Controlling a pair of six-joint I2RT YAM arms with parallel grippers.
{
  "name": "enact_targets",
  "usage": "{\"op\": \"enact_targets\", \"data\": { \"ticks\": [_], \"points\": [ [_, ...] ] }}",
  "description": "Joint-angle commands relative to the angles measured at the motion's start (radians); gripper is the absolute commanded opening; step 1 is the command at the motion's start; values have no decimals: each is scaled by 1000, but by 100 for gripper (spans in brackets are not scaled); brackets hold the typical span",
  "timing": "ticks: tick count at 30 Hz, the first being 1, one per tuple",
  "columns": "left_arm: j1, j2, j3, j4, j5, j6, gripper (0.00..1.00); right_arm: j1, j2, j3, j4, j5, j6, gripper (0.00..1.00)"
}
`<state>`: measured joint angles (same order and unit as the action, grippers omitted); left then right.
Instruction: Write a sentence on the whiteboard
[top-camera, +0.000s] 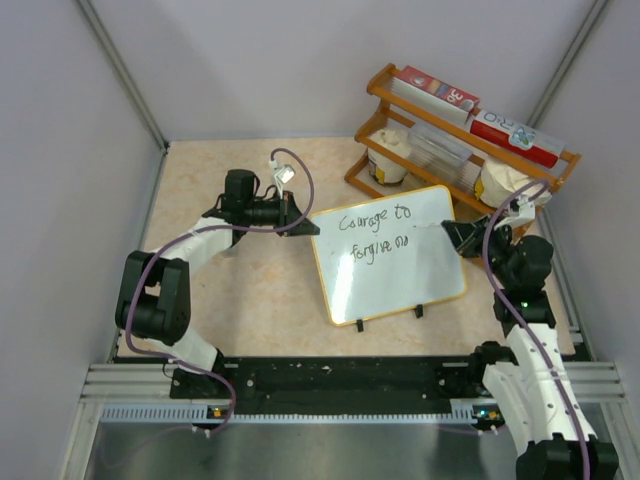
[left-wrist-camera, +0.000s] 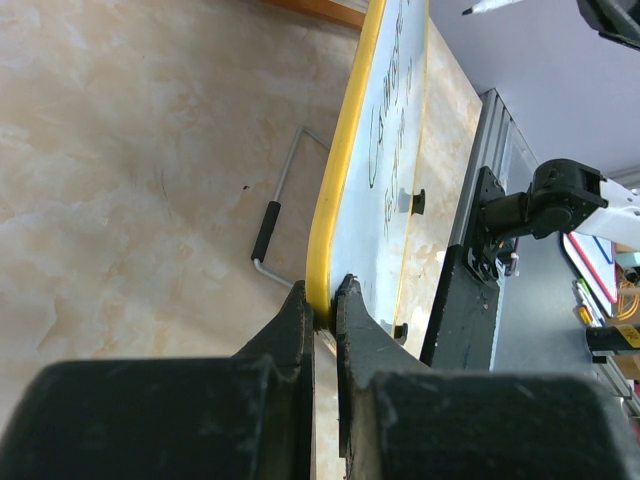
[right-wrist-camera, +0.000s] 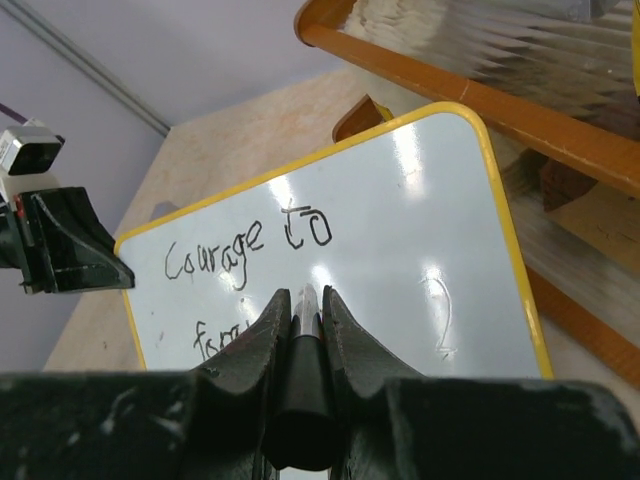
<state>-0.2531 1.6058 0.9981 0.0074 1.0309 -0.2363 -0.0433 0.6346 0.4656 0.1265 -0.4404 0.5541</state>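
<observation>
The whiteboard (top-camera: 400, 285) stands tilted on two black feet, with a yellow rim. The sentence (top-camera: 375, 232) reads "Courage to" over "forgive no" in black. My left gripper (top-camera: 303, 226) is shut on the board's upper left rim; in the left wrist view its jaws (left-wrist-camera: 325, 300) pinch the yellow rim (left-wrist-camera: 345, 150). My right gripper (top-camera: 455, 234) is shut on a black marker (right-wrist-camera: 303, 400), its tip pointing at the board face (right-wrist-camera: 420, 190) below "to" (right-wrist-camera: 305, 222). In the left wrist view the marker tip (left-wrist-camera: 487, 8) stands a little off the board.
A wooden rack (top-camera: 372, 178) with red-and-white boxes (top-camera: 515, 138) and paper cups (top-camera: 387, 158) stands just behind the board, close to my right gripper. A wire stand (left-wrist-camera: 275, 215) props the board's back. A black rail (top-camera: 330, 378) runs along the near edge.
</observation>
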Motion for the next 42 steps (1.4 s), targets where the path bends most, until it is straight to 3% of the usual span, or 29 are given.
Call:
{"op": "enact_targets", "data": {
  "ticks": [1, 5, 16, 33, 42],
  "points": [
    [-58, 29, -53, -47, -92, 195, 0, 14, -1, 48, -56, 3, -72, 0],
    [-58, 31, -53, -46, -92, 195, 0, 152, -7, 73, -119, 156, -150, 0],
    [-58, 32, -52, -50, -94, 196, 0, 158, 10, 67, -120, 239, -138, 0],
    [-58, 39, -50, -47, -91, 196, 0, 161, 57, 67, -82, 141, -123, 0],
    [-58, 36, -50, -47, -89, 196, 0, 160, 69, 59, -68, 163, -112, 0]
  ]
}}
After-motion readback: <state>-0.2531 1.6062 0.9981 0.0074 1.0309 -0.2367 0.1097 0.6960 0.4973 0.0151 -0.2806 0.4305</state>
